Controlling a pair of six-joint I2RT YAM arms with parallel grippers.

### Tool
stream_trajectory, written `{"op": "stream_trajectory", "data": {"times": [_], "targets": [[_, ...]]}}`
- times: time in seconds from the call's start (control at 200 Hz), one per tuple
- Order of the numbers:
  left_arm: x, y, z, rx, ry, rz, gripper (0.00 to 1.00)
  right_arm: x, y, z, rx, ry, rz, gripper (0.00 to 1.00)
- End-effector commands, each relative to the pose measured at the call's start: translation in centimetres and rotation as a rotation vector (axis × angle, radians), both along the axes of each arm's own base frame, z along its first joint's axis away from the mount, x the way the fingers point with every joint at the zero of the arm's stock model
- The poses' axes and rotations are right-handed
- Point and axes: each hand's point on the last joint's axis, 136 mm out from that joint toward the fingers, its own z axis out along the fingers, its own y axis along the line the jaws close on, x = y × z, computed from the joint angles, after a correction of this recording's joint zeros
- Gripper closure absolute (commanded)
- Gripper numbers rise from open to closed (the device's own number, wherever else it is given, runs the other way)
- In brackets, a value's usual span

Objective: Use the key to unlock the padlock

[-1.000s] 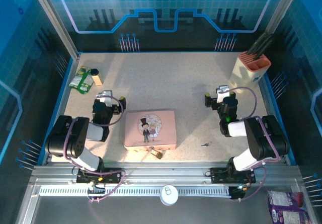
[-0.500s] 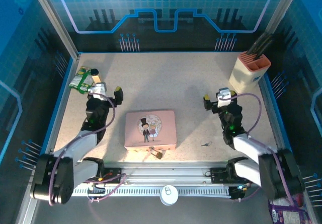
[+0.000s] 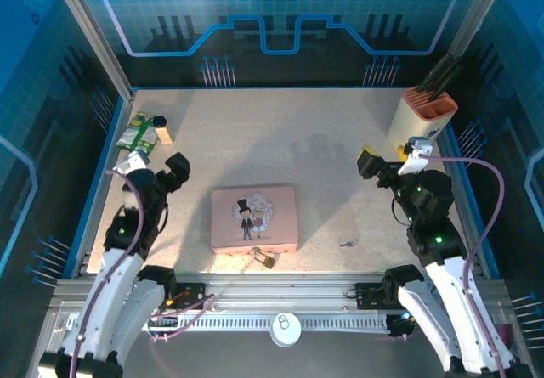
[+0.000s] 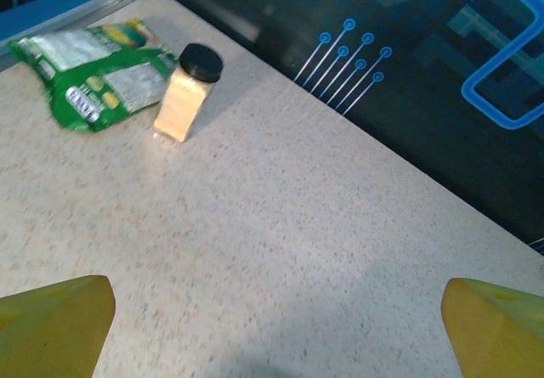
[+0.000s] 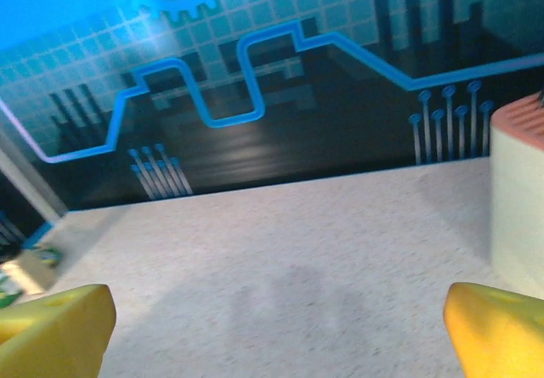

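In the top view the small brass padlock (image 3: 264, 259) lies on the table against the near edge of the pink tin (image 3: 253, 217). The thin dark key (image 3: 348, 244) lies by itself to the right of the tin. My left gripper (image 3: 157, 165) hangs open above the table, left of the tin and well away from the padlock. My right gripper (image 3: 392, 156) is open too, raised behind and to the right of the key. In each wrist view the yellow fingertips (image 4: 53, 324) (image 5: 496, 326) stand wide apart with bare table between them.
A spice bottle (image 4: 189, 93) with a black cap and a green packet (image 4: 93, 72) lie at the far left corner. A knife block (image 3: 422, 115) stands at the far right, close to my right gripper. A white round lid (image 3: 286, 328) rests on the front rail.
Both arms have unfolded and risen. The left gripper has swung left, the right gripper right toward the knife block. Both stayed open; padlock, key and tin have not moved.
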Motion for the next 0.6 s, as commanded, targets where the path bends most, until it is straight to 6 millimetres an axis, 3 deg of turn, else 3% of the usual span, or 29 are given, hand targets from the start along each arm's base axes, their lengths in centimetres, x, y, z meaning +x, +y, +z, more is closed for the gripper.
{"op": "stream_trajectory", "data": {"times": [0.0,0.095,0.24,0.31,0.325,0.4,0.595], "targets": [[-2.1,-1.4,-1.6,-0.096,0.053,-0.058,0.01,-2.6,1.8,-2.0,0.099,0.120,0.128,0.00],[-2.4,-3.7,-1.2,-0.113,0.074,-0.198,0.01,-4.2,1.4,-1.5,0.056,0.142,0.123,0.00],[-2.5,-8.4,-0.9,-0.171,0.145,-0.459,0.01,-5.3,0.2,-3.0,0.007,0.327,0.061,0.00],[-2.6,-10.3,-1.3,-0.177,0.159,-0.532,0.01,-5.5,0.5,-4.7,0.004,0.421,0.075,0.00],[-2.7,-10.7,-1.4,-0.172,0.160,-0.546,0.01,-5.5,0.6,-3.9,0.006,0.414,0.082,0.00],[-3.1,-12.5,-1.8,-0.108,0.172,-0.607,0.01,-5.6,1.2,-5.0,-0.004,0.475,0.104,0.00],[-4.1,-15.7,-2.9,0.067,0.194,-0.713,0.01,-6.0,2.6,-7.8,-0.046,0.584,0.108,0.04]]}}
